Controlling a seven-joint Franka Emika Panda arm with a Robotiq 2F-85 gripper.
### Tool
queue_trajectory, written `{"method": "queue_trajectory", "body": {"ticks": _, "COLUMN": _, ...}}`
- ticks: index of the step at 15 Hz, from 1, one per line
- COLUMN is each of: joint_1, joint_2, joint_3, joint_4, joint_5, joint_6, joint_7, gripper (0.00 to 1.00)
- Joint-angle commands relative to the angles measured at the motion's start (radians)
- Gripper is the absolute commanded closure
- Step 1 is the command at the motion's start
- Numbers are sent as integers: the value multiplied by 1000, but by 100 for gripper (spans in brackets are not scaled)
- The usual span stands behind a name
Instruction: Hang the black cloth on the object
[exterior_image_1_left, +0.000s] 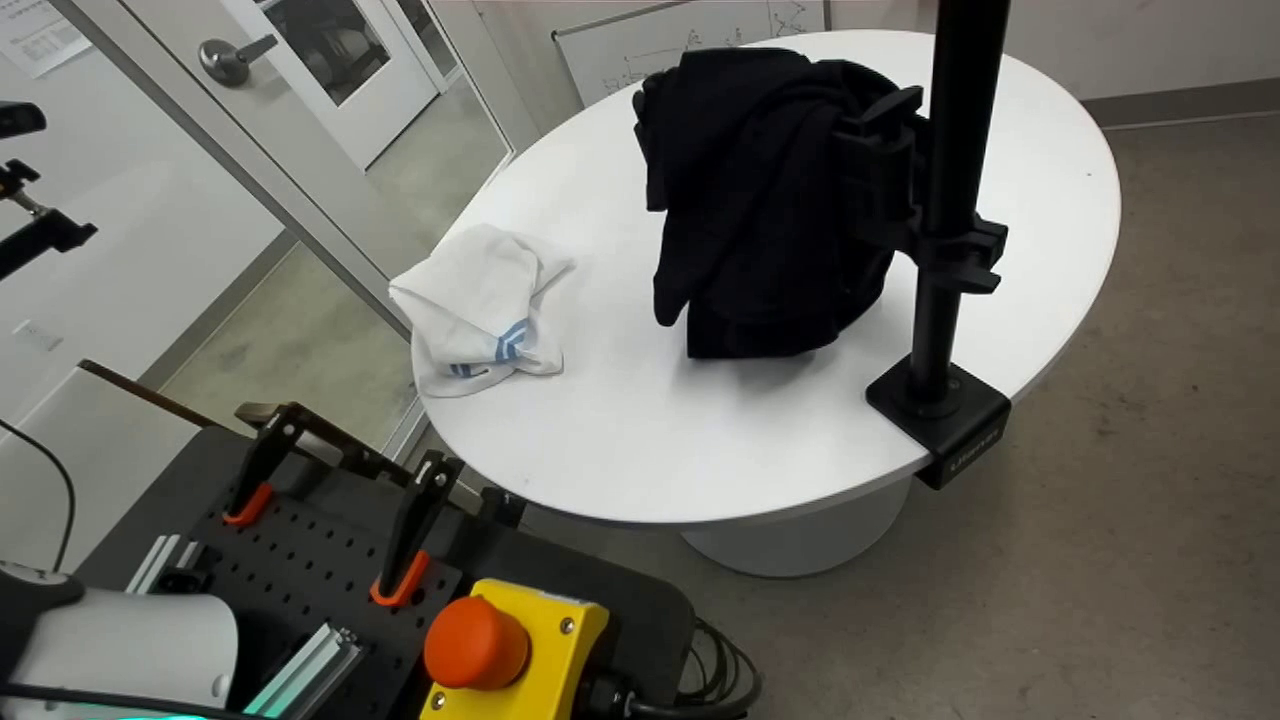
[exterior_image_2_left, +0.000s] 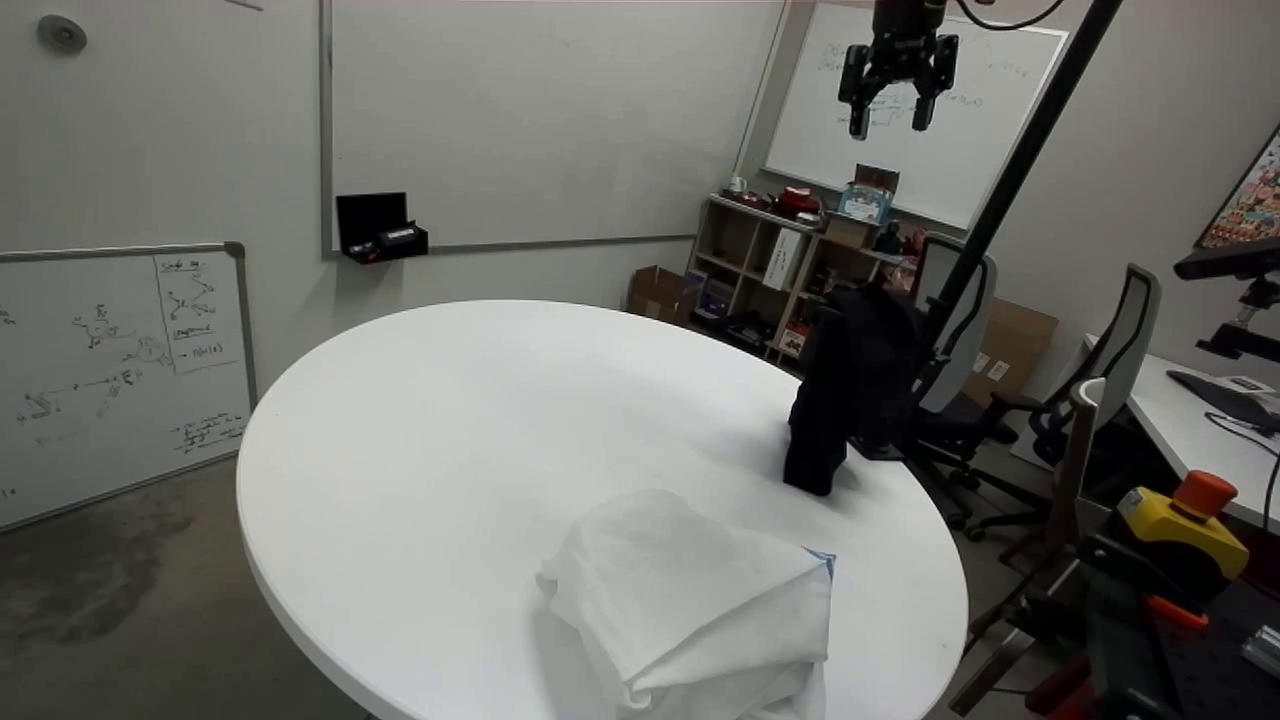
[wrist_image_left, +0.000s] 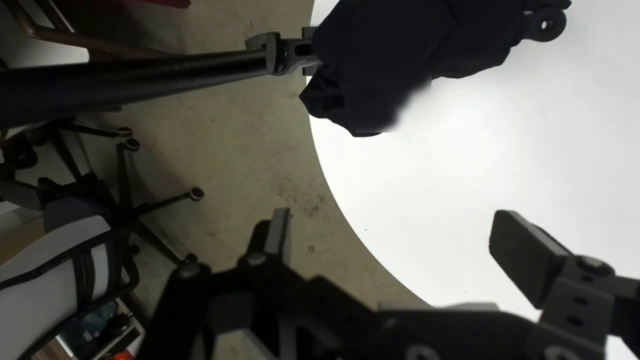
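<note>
The black cloth (exterior_image_1_left: 760, 210) hangs draped over a black arm that sticks out sideways from the black pole stand (exterior_image_1_left: 958, 150). It also shows in an exterior view (exterior_image_2_left: 850, 380) and in the wrist view (wrist_image_left: 390, 55). The cloth hides most of that arm; a small ringed end (wrist_image_left: 545, 25) pokes out in the wrist view. I cannot tell whether the cloth's lower edge touches the table. My gripper (exterior_image_2_left: 890, 120) is high above the table, open and empty, apart from the cloth. In the wrist view its spread fingers (wrist_image_left: 392, 217) have only table and floor behind them.
The stand is clamped at the edge of the round white table (exterior_image_1_left: 640, 450). A crumpled white cloth with blue stripes (exterior_image_1_left: 485, 310) lies on the table. A yellow box with a red button (exterior_image_1_left: 520, 650) sits beside the robot's base. Office chairs (exterior_image_2_left: 1100, 380) stand behind the pole.
</note>
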Motion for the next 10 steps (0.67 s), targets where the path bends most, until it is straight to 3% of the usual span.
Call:
{"method": "queue_trajectory", "body": {"ticks": 1, "joint_1": 6, "joint_2": -117, "joint_3": 27, "joint_4": -116, "joint_5": 52, "joint_6": 7, "joint_7": -84, "gripper": 0}}
{"method": "queue_trajectory", "body": {"ticks": 4, "joint_1": 13, "joint_2": -189, "joint_3": 56, "joint_4": -180, "joint_5": 104, "joint_6": -33, "joint_7": -163, "gripper": 0}}
{"method": "queue_trajectory", "body": {"ticks": 5, "joint_1": 6, "joint_2": -114, "joint_3": 41, "joint_4": -104, "joint_5": 77, "joint_6": -26, "joint_7": -115, "gripper": 0}}
{"method": "queue_trajectory", "body": {"ticks": 10, "joint_1": 4, "joint_2": -118, "joint_3": 41, "joint_4": -114, "joint_5": 79, "joint_6": -27, "joint_7": -119, "gripper": 0}}
